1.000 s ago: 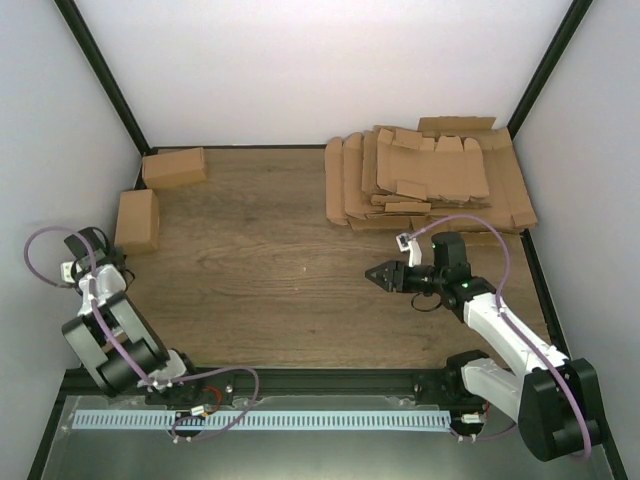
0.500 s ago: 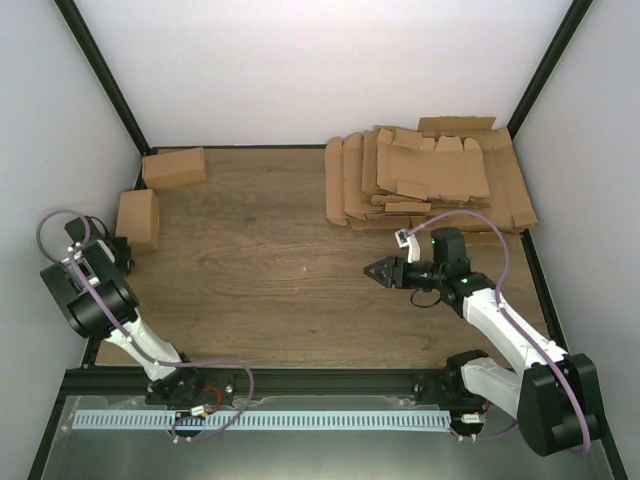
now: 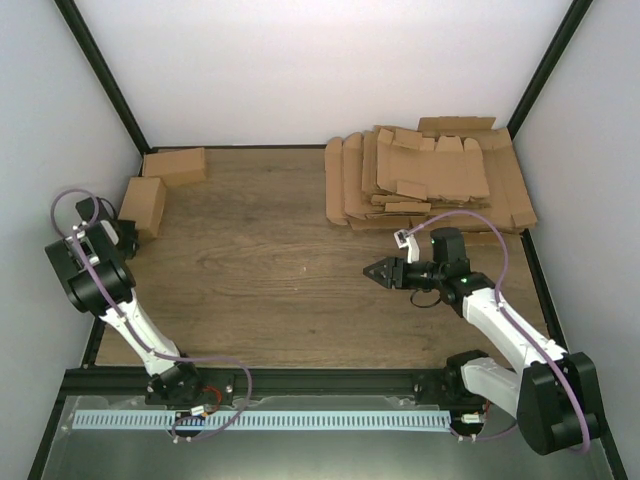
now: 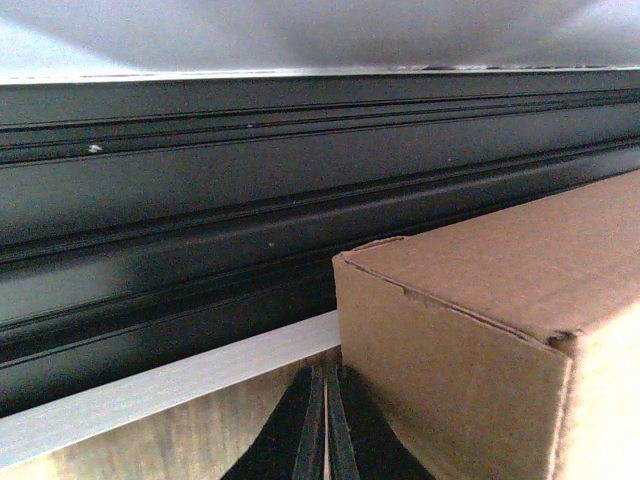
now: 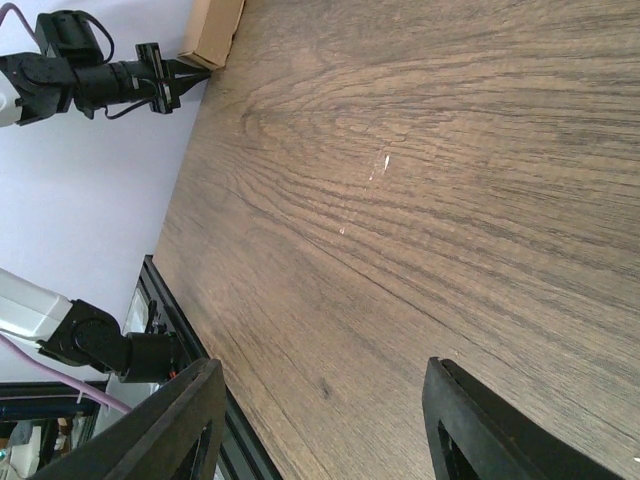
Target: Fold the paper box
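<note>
While neither tool holds any cardboard, the left tool is pushing a folded box into place toward the back corner. Far to the left of the stack of flat blanks (image 3: 430,175), the left tool (image 4: 325,385) has its fingers pressed together on nothing. Its tips sit low over the bench (image 3: 270,270), just beside the near lower corner of that folded box (image 3: 141,205), touching the cardboard. A second folded box (image 3: 175,166) lies a little nearer the stack, beside the first and against the back edge. Both appear closed into finished blocks, so that much of the work looks done. Between these boxes and the stack the bench shows only wood grain, with no half-formed box on it. Just in front of the stack's left end, the right tool (image 3: 378,272) hangs above the wood with its fingers spread wide and nothing between them, pointing away from the stack. The stack itself, at the far right corner, holds several unfolded, overlapping blanks, the top one with its flaps lying flat. Judged from this, the blanks in the stack are all left to do, and the next step would be pushing the folded box further against the other one at the back.
</note>
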Robot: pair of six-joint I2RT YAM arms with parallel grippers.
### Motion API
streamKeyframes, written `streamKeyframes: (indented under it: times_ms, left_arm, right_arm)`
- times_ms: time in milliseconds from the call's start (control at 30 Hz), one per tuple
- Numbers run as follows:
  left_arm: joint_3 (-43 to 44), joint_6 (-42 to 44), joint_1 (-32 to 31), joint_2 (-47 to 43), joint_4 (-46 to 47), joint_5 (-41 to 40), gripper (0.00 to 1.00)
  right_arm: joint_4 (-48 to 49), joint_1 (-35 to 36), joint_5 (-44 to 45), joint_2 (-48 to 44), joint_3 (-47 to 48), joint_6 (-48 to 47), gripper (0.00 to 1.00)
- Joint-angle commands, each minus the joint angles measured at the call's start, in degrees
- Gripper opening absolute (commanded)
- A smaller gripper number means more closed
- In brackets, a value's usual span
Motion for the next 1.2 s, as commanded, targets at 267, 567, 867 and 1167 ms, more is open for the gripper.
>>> streamKeyframes:
  times_ms: [267, 567, 867, 1167]
  left_arm:
    - [6.64, 0.07, -2.30, 4.91, 1.44, -0.38, 0.04]
    - [-5.80, -5.03, -2.75, -6.64, 2.73, -0.45, 0.23]
    - [-15.15, -0.65, -11.29, -26.28, -0.92, 2.36, 0.53]
    - [-25.78, 9.47, -27.12, -42.65, 8.20, -1.98, 0.99]
  right_arm:
    - [-1.72, -0.29, 0.55, -1.65, 2.43, -0.47, 0.57]
    - [-1.49, -0.29, 1.59, -2.47, 2.21, 0.67, 0.57]
    - [-1.73, -0.29, 5.77, -4.47, 2.06, 0.34, 0.57]
    - [4.87, -0.20, 26.56, -6.13, 1.38, 3.21, 1.00]
